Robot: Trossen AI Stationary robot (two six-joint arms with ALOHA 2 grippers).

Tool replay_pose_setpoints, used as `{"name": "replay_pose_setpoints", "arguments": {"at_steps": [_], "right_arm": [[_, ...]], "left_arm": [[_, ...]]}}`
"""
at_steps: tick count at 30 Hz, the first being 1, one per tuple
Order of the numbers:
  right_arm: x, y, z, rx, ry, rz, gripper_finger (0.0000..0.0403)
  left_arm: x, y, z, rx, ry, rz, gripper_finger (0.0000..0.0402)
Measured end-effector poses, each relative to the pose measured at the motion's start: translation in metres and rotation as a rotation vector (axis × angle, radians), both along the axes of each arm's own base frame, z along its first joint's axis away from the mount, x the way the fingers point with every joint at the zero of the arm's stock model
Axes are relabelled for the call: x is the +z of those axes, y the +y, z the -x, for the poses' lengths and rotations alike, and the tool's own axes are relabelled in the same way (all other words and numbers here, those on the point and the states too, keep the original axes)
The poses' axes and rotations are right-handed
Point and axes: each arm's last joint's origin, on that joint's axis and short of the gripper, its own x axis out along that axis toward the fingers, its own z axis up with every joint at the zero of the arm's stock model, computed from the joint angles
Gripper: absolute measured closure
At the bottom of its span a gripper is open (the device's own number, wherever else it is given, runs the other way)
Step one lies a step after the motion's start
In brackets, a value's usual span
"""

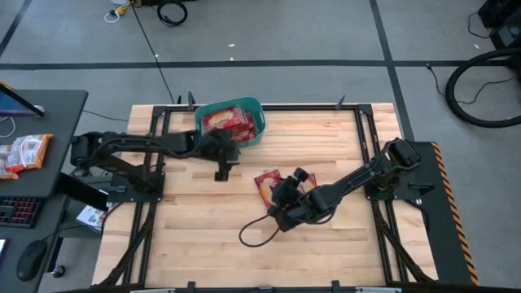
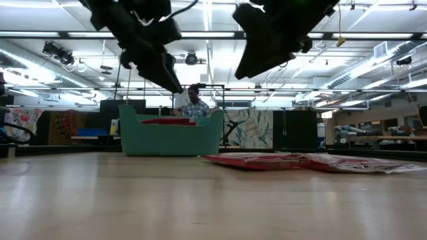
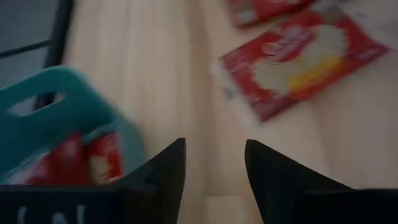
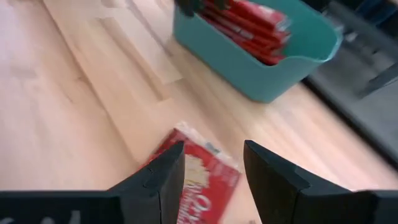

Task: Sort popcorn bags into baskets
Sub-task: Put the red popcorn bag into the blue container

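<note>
The teal basket (image 1: 230,120) stands at the table's far edge with several red popcorn bags (image 1: 225,121) inside; it also shows in the low view (image 2: 170,133). Two more popcorn bags lie flat on the wood near the middle (image 1: 266,185) (image 1: 310,182). My left gripper (image 1: 221,171) hangs open in the air just near of the basket, whose corner (image 3: 56,118) shows beside its fingers, with a bag (image 3: 298,62) farther off. My right gripper (image 1: 277,195) hovers open above one loose bag (image 4: 199,177), well clear of it in the low view (image 2: 273,40).
A black cable loop (image 1: 259,230) of the right arm hangs in the air by the right gripper. A side desk on the left holds orange-and-white snack packets (image 1: 23,153), a keyboard and a mouse. A person (image 2: 194,103) stands in the room beyond the basket. Bare wood spreads along the near side.
</note>
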Motion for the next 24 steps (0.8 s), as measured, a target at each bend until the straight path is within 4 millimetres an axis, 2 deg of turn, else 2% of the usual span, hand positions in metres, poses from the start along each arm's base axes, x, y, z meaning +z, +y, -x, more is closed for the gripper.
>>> {"name": "replay_pose_setpoints", "arguments": {"at_steps": [4, 8, 12, 18, 24], "right_arm": [[-0.003, -0.002, -0.011, 0.023, -0.046, -0.104, 0.0234], [-0.016, 0.002, -0.022, 0.079, -0.028, -0.178, 0.0234], [-0.029, 0.003, -0.030, 0.068, -0.015, -0.214, 0.0234], [-0.038, 0.009, -0.044, 0.059, 0.061, -0.194, 0.0234], [-0.035, 0.008, -0.052, 0.004, 0.099, -0.210, 0.0234]], "left_arm": [[-0.015, -0.011, 0.009, -0.042, -0.039, -0.009, 0.0250], [-0.035, -0.013, 0.025, -0.026, -0.079, -0.008, 0.0266], [-0.041, -0.016, 0.037, -0.028, -0.147, -0.016, 0.0276], [-0.036, -0.022, 0.052, -0.030, -0.247, -0.008, 0.0279], [-0.029, -0.029, 0.070, -0.043, -0.333, -0.001, 0.0279]]}}
